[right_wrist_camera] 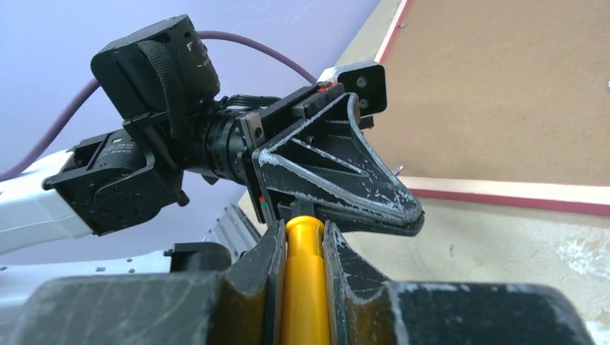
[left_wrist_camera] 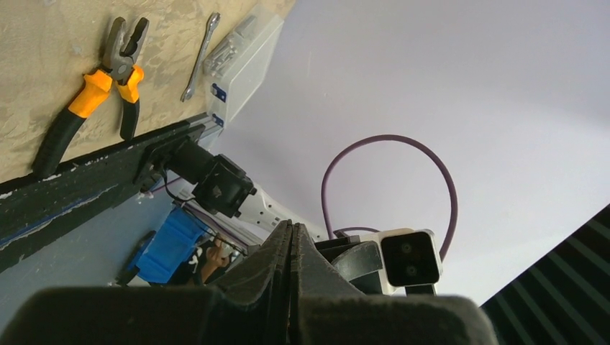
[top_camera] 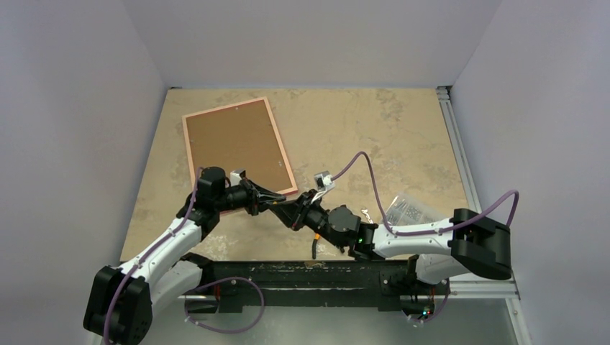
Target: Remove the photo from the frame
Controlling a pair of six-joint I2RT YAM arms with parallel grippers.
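Note:
The frame (top_camera: pixel 237 147) lies face down at the back left of the table, its brown board up with a pale pink edge; it also shows in the right wrist view (right_wrist_camera: pixel 503 93). The photo is hidden. My left gripper (top_camera: pixel 277 200) is shut on the tool's thin shaft by the frame's near right corner, its jaws pressed together in the left wrist view (left_wrist_camera: pixel 291 231). My right gripper (top_camera: pixel 301 210) faces it tip to tip and is shut on a yellow cylindrical tool handle (right_wrist_camera: pixel 303 280). The handle's end sits just under the left gripper's fingers (right_wrist_camera: pixel 360 194).
Orange-handled pliers (left_wrist_camera: pixel 93 93), a small wrench (left_wrist_camera: pixel 200 56) and a clear plastic box (left_wrist_camera: pixel 244 61) lie near the front edge at the right; the box also shows in the top view (top_camera: pixel 413 212). Walls close in the table on three sides.

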